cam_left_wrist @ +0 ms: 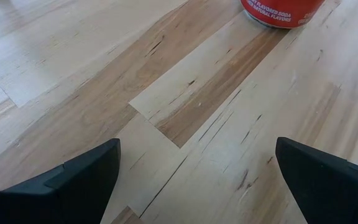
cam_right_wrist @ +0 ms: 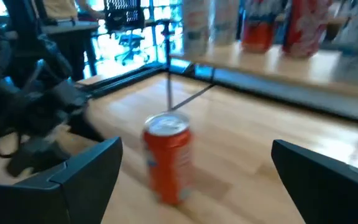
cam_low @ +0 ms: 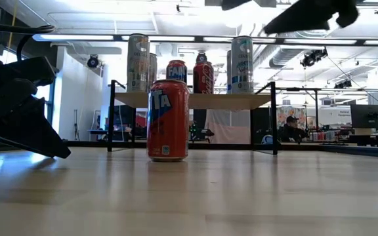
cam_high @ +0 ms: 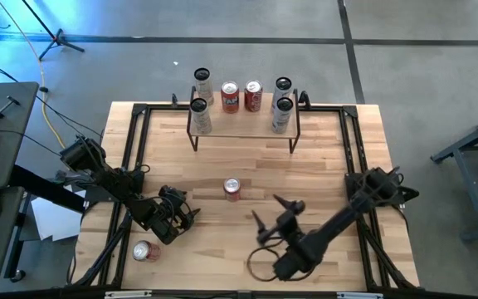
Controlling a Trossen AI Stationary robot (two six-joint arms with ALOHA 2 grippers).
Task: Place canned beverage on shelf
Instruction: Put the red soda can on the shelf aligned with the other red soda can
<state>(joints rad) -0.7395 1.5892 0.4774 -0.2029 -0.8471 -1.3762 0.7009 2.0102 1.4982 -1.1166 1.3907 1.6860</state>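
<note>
Mid-worktop (cam_high: 305,166) stands the can (cam_high: 232,189), ungrasped; both released grippers, left (cam_high: 191,214) and right (cam_high: 274,212), flank it. Next: close in and grasp.

looking straight down from above in the high view, taking in the whole table (cam_high: 247,166) and both arms. sitting at tabletop height in the low view, facing level across the boards toward the shelf (cam_low: 192,99) and the room behind. riding on each wrist, looking forward past two dark fingers, the left one close to the wood. sharing the orange can (cam_high: 232,189) across all four views.
</note>
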